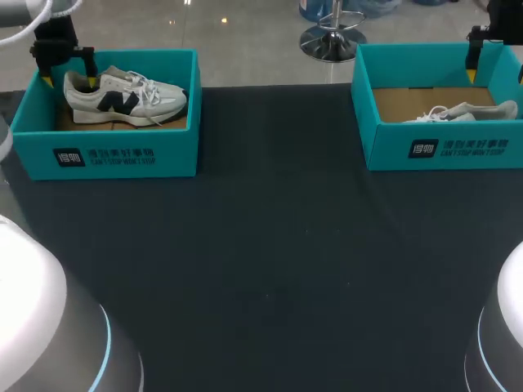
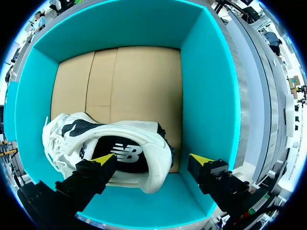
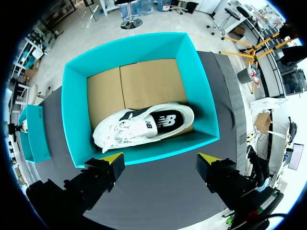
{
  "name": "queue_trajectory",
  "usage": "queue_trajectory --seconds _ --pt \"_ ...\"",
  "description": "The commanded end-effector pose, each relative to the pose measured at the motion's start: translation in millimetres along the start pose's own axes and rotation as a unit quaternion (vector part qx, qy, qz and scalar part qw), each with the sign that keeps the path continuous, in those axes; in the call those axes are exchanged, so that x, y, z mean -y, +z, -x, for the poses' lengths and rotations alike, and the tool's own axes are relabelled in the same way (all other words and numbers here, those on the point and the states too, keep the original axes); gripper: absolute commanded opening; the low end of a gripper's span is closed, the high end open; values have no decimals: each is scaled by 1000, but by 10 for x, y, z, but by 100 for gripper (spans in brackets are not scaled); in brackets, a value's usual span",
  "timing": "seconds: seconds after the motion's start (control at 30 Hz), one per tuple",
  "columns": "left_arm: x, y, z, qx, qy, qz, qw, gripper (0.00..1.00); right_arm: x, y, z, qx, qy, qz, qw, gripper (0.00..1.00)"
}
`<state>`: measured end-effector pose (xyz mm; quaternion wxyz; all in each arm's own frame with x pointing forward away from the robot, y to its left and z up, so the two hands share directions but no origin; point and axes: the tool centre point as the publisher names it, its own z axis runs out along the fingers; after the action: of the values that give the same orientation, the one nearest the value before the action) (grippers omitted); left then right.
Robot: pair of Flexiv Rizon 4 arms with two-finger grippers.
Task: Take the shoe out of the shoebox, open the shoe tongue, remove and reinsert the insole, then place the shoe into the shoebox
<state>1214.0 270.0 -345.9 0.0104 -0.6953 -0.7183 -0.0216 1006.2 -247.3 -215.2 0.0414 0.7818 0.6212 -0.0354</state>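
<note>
Two yellow-tipped fingers of the left gripper (image 2: 152, 162) stand wide apart, low inside the left shoebox (image 2: 211, 96), and they hold nothing. One fingertip lies over the dark opening at the heel of the left shoe (image 2: 158, 143); whether it touches the lining cannot be told. The other fingertip is clear of the heel, just beside the box's teal side wall, with a strip of the cardboard floor (image 2: 129, 81) showing between them. The white heel sits between the fingers, nearer the first. Ahead of that first finger the shoe runs on to its laces and toe. In the head view it stands upright on its sole, heel end under the gripper. Beyond the shoe, farther ahead of the fingers, lies bare cardboard up to the far wall.

The right gripper (image 3: 159, 160) is also spread wide with nothing between its fingers. It hangs above the right shoebox (image 3: 139, 48), apart from it. Just below the fingertips are the dark table (image 3: 158, 196) and the box's nearest wall. Ahead of the gap, inside the box, the right shoe (image 3: 144, 125) stands upright on its sole against that wall. It is set crosswise to the fingers, with the laces ahead of one finger and the heel ahead of the other. More cardboard and the far wall lie beyond it.
</note>
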Motion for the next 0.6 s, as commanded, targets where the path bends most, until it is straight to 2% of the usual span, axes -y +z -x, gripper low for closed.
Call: queue_trajectory --seconds 0.03,0.07,0.1,0.13,0.17,0.6 --pt "-86 34 -1 0 1 -26 1000 96 -10 -2 -1 0 0 -1 1000 100" --pt "-85 35 2 0 2 -26 1000 66 -10 -2 -1 0 0 -1 1000 100" --pt "-86 36 4 1 2 -25 1000 46 -10 -2 -1 0 0 -1 1000 100" --pt "-86 37 5 2 3 -24 1000 19 -10 -2 -1 0 0 -1 1000 100" --pt "-86 37 6 2 3 -23 1000 0 -10 -2 -1 0 0 -1 1000 100" --pt "63 19 -57 -9 15 -15 1000 0 -10 -2 -1 0 0 -1 1000 100"
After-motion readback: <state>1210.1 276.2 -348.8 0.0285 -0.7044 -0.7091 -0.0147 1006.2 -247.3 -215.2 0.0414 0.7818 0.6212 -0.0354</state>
